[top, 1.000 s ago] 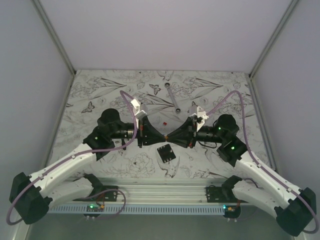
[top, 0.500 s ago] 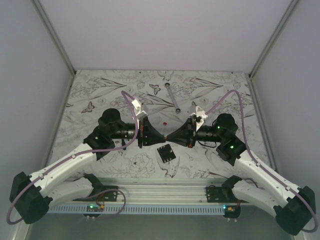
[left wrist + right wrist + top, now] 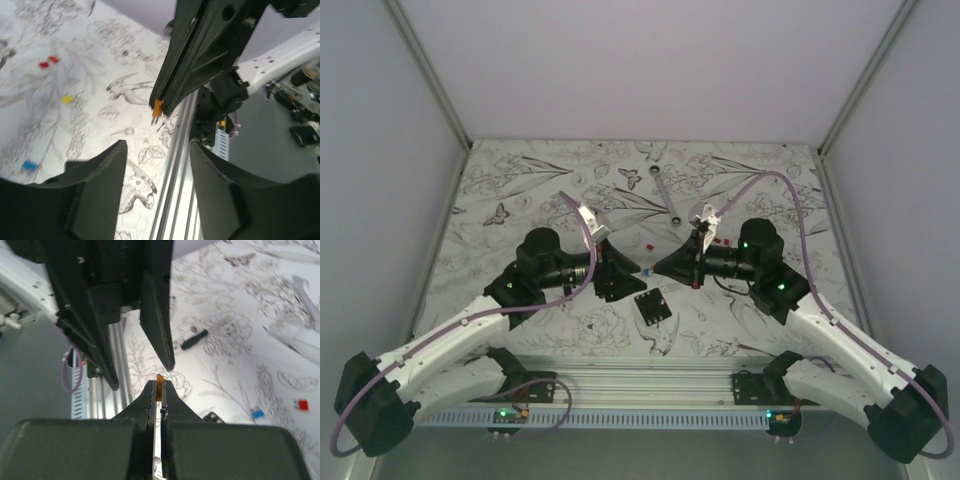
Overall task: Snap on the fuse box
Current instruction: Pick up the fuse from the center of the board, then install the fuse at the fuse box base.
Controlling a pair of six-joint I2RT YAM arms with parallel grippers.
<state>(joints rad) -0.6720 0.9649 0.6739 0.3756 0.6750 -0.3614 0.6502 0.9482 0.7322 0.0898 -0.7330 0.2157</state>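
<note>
The fuse box (image 3: 652, 307), a small black square, lies on the patterned table below the two grippers, and one corner of it (image 3: 214, 416) shows in the right wrist view. My left gripper (image 3: 636, 272) (image 3: 157, 147) hangs open above the table with nothing between its fingers. Facing it tip to tip, my right gripper (image 3: 659, 270) (image 3: 160, 385) is shut on a tiny orange fuse (image 3: 160, 379) (image 3: 157, 106) that sticks out of its tips. A small gap separates the fuse from the left fingers (image 3: 158, 320).
Loose fuses lie on the table: red (image 3: 48, 62), yellow (image 3: 67, 99), blue (image 3: 29, 165); also blue (image 3: 257, 414) and red (image 3: 302, 404). A black-handled screwdriver (image 3: 194, 340) lies further out. A metal tool (image 3: 665, 195) rests at the back. An aluminium rail (image 3: 650, 385) runs along the near edge.
The left gripper has opened and drawn back to the left. The right gripper has closed on the orange fuse and now holds it alone.
</note>
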